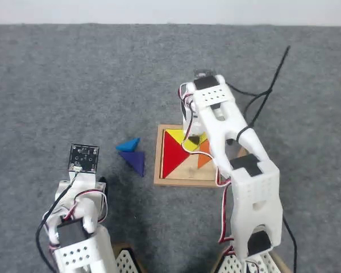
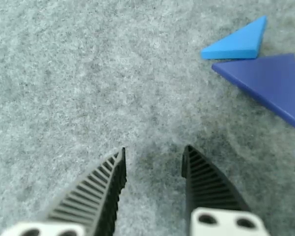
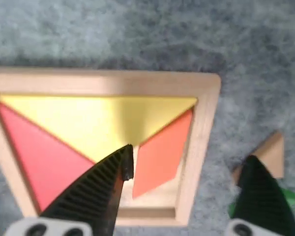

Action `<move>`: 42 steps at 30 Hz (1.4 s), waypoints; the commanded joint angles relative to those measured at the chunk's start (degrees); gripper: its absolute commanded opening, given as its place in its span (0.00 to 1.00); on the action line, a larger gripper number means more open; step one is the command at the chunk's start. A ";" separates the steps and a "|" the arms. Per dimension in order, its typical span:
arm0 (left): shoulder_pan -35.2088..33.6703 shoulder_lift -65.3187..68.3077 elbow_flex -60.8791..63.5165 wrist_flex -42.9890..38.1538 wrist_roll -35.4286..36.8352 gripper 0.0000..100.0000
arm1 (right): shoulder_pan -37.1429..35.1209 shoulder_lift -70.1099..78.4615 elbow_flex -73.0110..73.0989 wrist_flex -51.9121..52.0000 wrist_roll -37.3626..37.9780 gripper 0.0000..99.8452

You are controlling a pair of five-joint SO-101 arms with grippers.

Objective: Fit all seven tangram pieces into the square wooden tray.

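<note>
The square wooden tray (image 1: 159, 154) holds a red triangle (image 1: 171, 160), a yellow triangle (image 1: 178, 138) and an orange piece (image 1: 204, 157). My right gripper (image 1: 194, 140) hangs open over the tray's far side. In the right wrist view one finger (image 3: 115, 172) is above the tray (image 3: 206, 123), where the yellow triangle (image 3: 98, 115), the red triangle (image 3: 39, 157) and the orange piece (image 3: 160, 157) meet. Its other finger is outside the rim, over a tan triangle (image 3: 271, 153) and a green piece (image 3: 288, 196). A light blue triangle (image 1: 128, 145) and a dark blue triangle (image 1: 135, 162) lie left of the tray. My left gripper (image 2: 152, 167) stands open above bare carpet, short of the light blue triangle (image 2: 238, 42) and the dark blue triangle (image 2: 273, 81).
Grey carpet (image 1: 74, 85) covers the whole table. The right arm's white body (image 1: 238, 170) stretches across the tray's right side and hides part of it. Black cables (image 1: 267, 96) run off to the right of that arm.
</note>
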State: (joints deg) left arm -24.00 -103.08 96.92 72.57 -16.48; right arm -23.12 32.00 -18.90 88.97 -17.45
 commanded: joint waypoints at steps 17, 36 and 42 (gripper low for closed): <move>0.00 -1.05 -0.40 0.26 -0.88 0.19 | 17.80 -44.26 48.97 -18.95 39.91 0.30; 0.00 -1.05 -0.40 0.26 -0.88 0.19 | 17.54 -23.34 43.34 -30.20 14.59 0.30; 0.00 -1.05 -0.40 0.26 -0.88 0.19 | 17.98 -12.18 34.02 -24.31 14.07 0.29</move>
State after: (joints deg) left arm -24.00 -103.08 96.92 72.57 -16.48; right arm -6.15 16.18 20.48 62.24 -2.59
